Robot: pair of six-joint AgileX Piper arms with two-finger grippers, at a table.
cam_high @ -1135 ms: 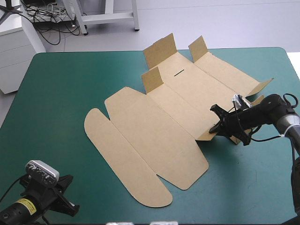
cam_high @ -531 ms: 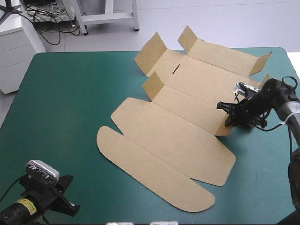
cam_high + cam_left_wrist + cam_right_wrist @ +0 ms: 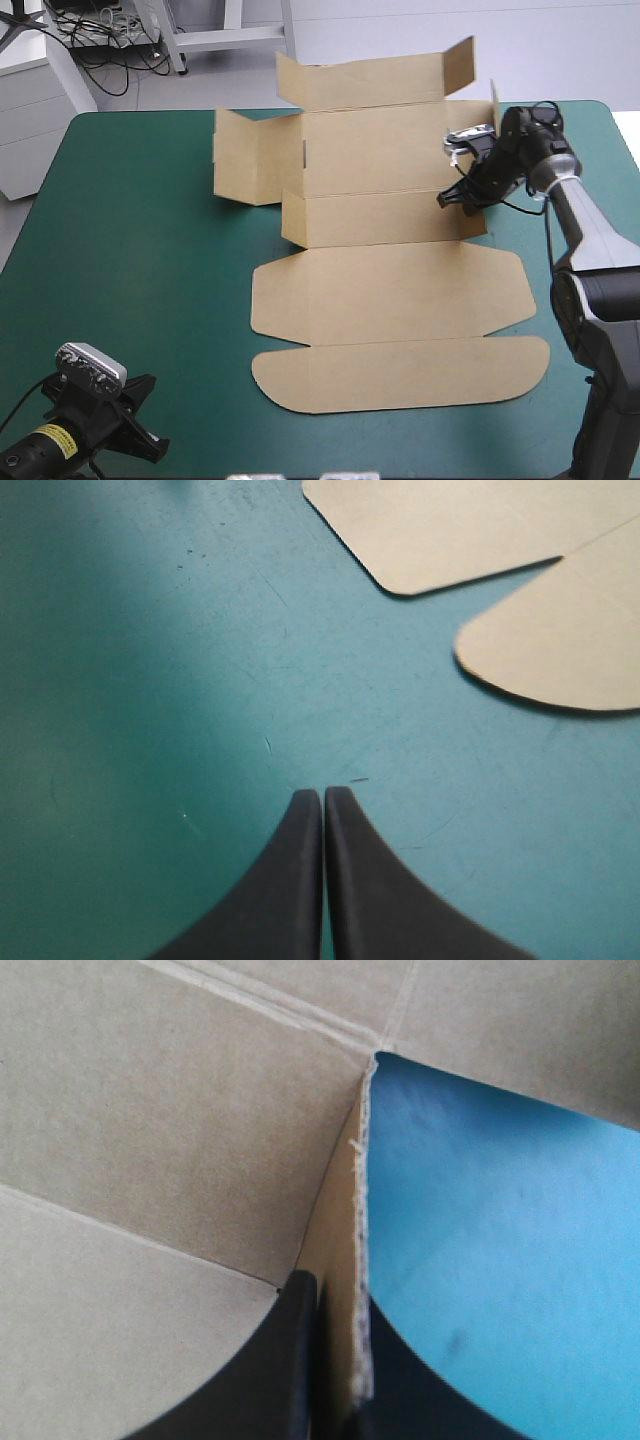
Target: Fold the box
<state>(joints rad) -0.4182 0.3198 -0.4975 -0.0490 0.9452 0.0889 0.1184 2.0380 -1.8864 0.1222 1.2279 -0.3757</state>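
Note:
The brown box (image 3: 390,290) lies as a cut sheet in the middle of the table. Its rounded lid flaps point toward the near edge, and its far walls and flaps (image 3: 360,80) stand raised. My right gripper (image 3: 462,196) is at the sheet's right side, shut on a small upright side flap (image 3: 352,1260), whose edge runs between the black fingers (image 3: 295,1360). My left gripper (image 3: 140,420) rests near the table's front-left corner, shut and holding nothing (image 3: 323,798). Two rounded corners of the box (image 3: 540,650) lie ahead of it on the teal-green cover.
The raised far flaps stand at the table's far edge (image 3: 150,113). A white cabinet (image 3: 35,110) stands beyond the far-left corner. The teal-green cover (image 3: 120,250) stretches from the box's left side to the left edge.
The right gripper has swung toward the far edge with the flap in its hold. The whole sheet has turned until it lies square with the table. The left arm has not moved.

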